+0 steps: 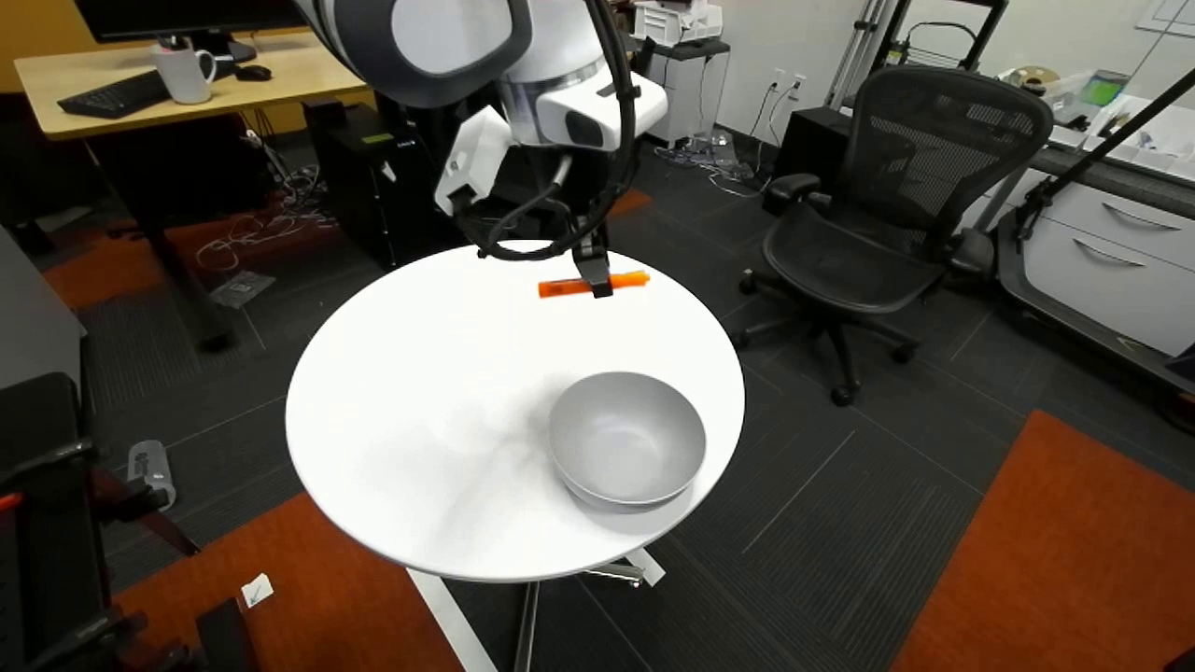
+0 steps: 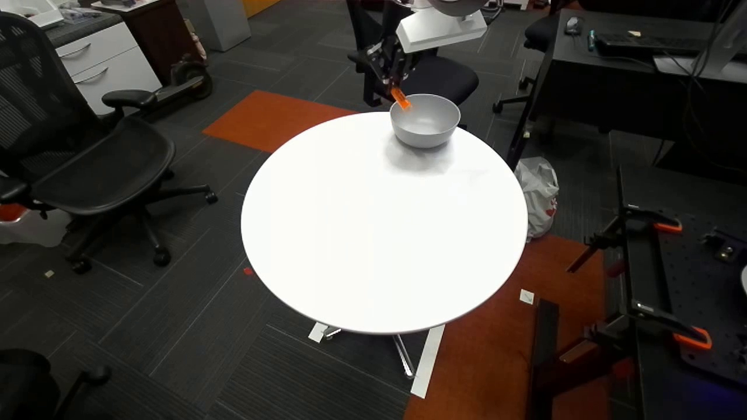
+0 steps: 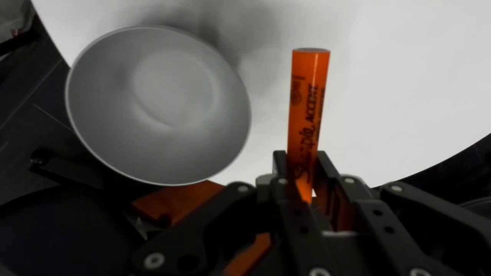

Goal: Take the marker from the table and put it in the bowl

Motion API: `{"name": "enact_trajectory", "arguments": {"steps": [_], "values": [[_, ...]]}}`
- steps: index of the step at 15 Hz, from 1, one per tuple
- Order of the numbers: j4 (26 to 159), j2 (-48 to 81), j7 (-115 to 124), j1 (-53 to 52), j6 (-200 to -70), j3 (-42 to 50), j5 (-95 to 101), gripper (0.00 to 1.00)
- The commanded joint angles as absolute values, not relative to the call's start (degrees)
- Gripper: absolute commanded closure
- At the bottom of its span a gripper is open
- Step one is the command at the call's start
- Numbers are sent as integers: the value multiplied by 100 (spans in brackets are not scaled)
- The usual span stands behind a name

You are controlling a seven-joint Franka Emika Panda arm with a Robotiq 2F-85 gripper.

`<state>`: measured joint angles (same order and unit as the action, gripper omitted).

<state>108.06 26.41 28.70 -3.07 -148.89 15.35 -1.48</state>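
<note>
Jaws with marker [image 3: 308,111] tight between.

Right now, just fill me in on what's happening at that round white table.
A robot arm has an orange marker pinched in its claw, held up off the table. The grey bowl stands upright on the tabletop near the edge; in the wrist view the marker shows to one side of it. The marker is not in the bowl yet. Putting it there looks like the likely next step.
</note>
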Motion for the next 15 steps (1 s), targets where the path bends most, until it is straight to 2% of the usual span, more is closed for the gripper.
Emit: {"name": "enact_trajectory", "arguments": {"steps": [1, 11, 12, 13, 15], "values": [[10949, 2469, 2784, 70, -14792, 1474, -233, 95], [10315, 3071, 2569, 763, -14073, 1296, -607, 95], [10236, 3134, 2649, 753, -13996, 1323, -587, 56], [10173, 3181, 2645, 764, -13934, 1320, -593, 55], [10059, 3256, 2660, 776, -13864, 1319, -606, 42]]}}
